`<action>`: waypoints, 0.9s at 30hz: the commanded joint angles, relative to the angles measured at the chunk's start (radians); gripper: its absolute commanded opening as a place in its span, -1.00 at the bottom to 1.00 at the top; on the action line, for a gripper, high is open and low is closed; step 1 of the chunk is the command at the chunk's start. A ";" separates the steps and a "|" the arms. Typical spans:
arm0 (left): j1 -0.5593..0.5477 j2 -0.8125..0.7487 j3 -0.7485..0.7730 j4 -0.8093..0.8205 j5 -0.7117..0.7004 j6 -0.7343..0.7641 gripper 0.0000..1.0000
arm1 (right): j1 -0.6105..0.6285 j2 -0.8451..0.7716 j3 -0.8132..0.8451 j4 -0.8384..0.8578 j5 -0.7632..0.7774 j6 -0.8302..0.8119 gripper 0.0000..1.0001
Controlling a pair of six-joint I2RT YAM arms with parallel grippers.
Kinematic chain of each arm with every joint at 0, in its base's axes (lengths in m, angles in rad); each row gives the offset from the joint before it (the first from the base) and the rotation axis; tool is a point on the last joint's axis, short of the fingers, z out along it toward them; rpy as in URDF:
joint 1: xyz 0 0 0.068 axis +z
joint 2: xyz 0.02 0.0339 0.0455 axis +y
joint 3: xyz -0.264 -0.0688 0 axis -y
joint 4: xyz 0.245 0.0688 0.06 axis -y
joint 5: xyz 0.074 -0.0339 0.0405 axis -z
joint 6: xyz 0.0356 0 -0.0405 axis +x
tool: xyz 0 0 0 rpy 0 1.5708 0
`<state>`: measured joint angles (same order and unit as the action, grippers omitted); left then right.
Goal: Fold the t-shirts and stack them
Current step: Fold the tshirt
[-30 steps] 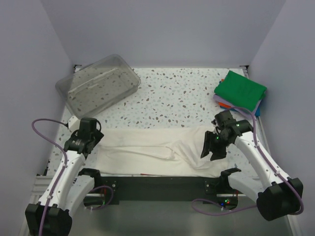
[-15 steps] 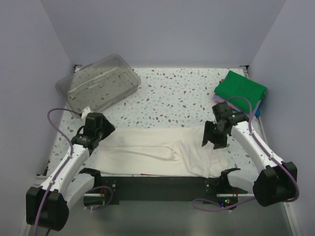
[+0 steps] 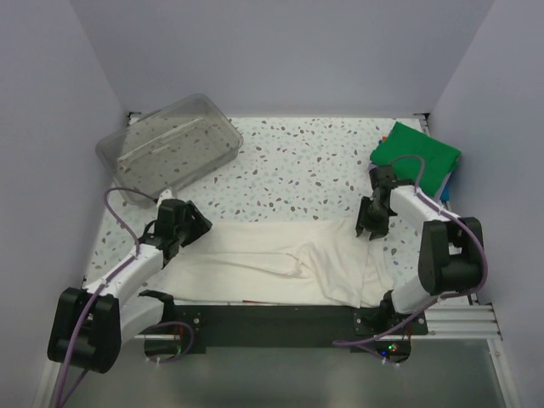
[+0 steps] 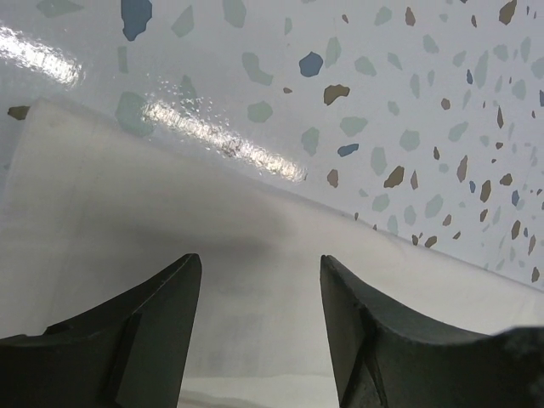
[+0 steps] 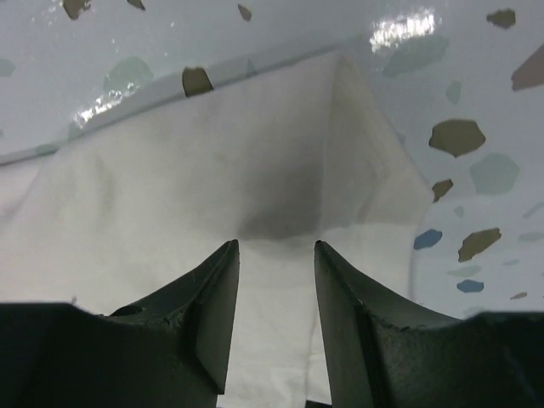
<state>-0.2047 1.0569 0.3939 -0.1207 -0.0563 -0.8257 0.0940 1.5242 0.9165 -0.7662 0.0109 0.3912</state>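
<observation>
The white speckled surface (image 3: pixel 306 161) carries a cream-white cloth t-shirt (image 3: pixel 255 263) spread flat and wide along its near edge. A clear plastic tub (image 3: pixel 170 153) sits askew at the far left corner, and a stack of folded t-shirts (image 3: pixel 415 157) with a green one on top lies at the far right, apart from the cream one. The left pincer (image 3: pixel 194 228) hovers over the cream shirt's far left edge, fingers spread wide with nothing between them, while the right pincer (image 3: pixel 367 223) hangs over the shirt's far right corner, fingers parted by a narrower gap and likewise gripping nothing.
</observation>
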 commanded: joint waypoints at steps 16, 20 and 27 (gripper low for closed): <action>0.021 0.167 -0.075 0.193 -0.016 0.086 0.31 | -0.037 0.234 0.127 0.140 0.077 -0.075 -0.29; 0.025 0.242 -0.034 0.184 -0.013 0.094 0.31 | -0.046 0.274 0.156 0.142 0.080 -0.078 -0.31; 0.025 0.374 0.060 0.164 -0.019 0.105 0.33 | -0.056 0.366 0.257 0.130 0.064 -0.091 -0.33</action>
<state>-0.1902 1.3750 0.4782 0.1543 -0.0528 -0.7475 0.0486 1.8084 1.1435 -0.7197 0.0391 0.3256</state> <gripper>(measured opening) 0.657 0.341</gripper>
